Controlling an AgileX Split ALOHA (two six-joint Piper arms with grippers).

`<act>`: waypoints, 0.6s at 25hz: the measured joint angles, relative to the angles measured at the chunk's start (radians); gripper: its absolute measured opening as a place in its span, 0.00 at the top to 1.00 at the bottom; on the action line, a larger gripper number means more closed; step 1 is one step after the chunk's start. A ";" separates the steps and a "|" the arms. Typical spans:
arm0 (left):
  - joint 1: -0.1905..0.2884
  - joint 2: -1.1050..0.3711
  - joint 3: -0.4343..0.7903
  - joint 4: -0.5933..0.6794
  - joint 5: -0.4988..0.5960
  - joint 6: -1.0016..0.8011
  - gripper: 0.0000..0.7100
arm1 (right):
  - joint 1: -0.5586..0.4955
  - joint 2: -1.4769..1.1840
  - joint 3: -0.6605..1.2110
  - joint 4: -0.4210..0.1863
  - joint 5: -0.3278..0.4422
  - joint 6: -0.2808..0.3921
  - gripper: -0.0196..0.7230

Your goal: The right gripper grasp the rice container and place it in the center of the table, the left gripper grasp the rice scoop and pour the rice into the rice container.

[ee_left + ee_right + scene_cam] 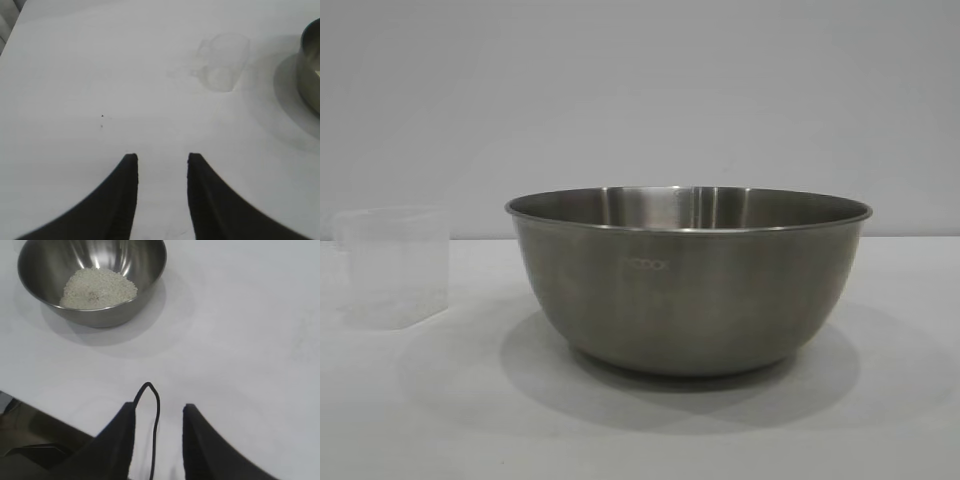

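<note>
The steel rice container stands on the white table, in the middle of the exterior view. The right wrist view shows it holding a heap of rice. The clear rice scoop stands upright to the container's left and looks empty; it also shows in the left wrist view beside the container's edge. My left gripper is open and empty, well short of the scoop. My right gripper is open and empty, away from the container, with a black cable looping between its fingers. Neither gripper shows in the exterior view.
The table edge lies close beside my right gripper, with dark space beyond it. A plain grey wall stands behind the table.
</note>
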 joint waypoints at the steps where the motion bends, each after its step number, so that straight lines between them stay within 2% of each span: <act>1: 0.000 0.000 0.000 0.000 0.000 0.000 0.73 | 0.000 -0.009 0.000 0.000 0.000 0.000 0.67; 15: 0.000 0.000 0.000 0.002 -0.001 0.000 0.73 | 0.000 -0.099 0.000 0.004 0.006 0.000 0.67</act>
